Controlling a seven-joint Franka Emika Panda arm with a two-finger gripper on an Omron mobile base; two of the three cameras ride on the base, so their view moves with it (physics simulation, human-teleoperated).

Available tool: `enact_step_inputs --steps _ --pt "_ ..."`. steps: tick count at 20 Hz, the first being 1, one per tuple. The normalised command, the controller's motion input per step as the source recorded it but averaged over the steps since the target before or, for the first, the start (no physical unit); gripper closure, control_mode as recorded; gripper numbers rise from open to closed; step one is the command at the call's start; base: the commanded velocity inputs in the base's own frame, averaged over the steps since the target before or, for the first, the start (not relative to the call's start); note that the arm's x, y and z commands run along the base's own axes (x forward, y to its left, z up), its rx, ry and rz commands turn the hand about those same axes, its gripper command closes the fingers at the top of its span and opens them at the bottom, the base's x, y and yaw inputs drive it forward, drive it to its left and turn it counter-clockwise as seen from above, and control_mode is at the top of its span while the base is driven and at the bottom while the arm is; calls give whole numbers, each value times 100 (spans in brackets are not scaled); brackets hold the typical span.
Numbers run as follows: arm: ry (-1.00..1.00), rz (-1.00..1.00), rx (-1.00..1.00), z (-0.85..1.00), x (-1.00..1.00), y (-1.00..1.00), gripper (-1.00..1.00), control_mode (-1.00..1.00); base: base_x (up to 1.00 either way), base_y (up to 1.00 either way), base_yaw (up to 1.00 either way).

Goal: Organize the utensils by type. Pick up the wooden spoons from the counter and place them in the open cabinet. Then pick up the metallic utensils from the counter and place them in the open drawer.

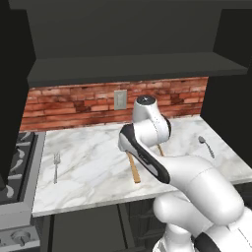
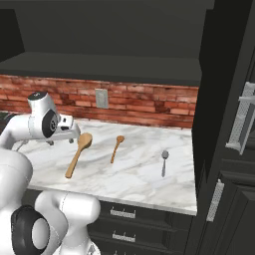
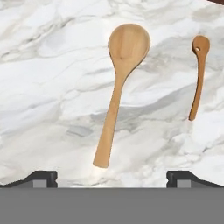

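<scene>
Currently the tool (image 3: 112, 177) hangs open above the white marble tabletop (image 2: 139, 174), holding nothing, its fingertips (image 3: 41, 177) spread wide. Large wooden spoon (image 3: 119, 87) lies flat just beyond it, bowl toward the brick wall. Small darker wooden spoon (image 3: 199, 76) lies right of it, apart. Metal spoon (image 2: 164, 162) sits farther right; fork (image 1: 56, 165) far left, near the stove.

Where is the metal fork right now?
In the left base view, the fork lies on the counter near its left edge, beside the stove, far from the big wooden spoon.
</scene>
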Motion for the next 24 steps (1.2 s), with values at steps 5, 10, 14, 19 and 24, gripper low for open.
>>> enact_step_inputs --steps 5,10,14,19,24 --pt "0 0 0 -33 37 0 -100 -100 0 0 0" --pt "1 0 0 -34 39 0 -100 -100 0 0 0" --pt "0 0 0 -37 38 0 -100 -100 0 0 0" --pt "0 0 0 -37 35 0 -100 -100 0 0 0" --pt "0 0 0 -37 32 0 -100 -100 0 0 0"
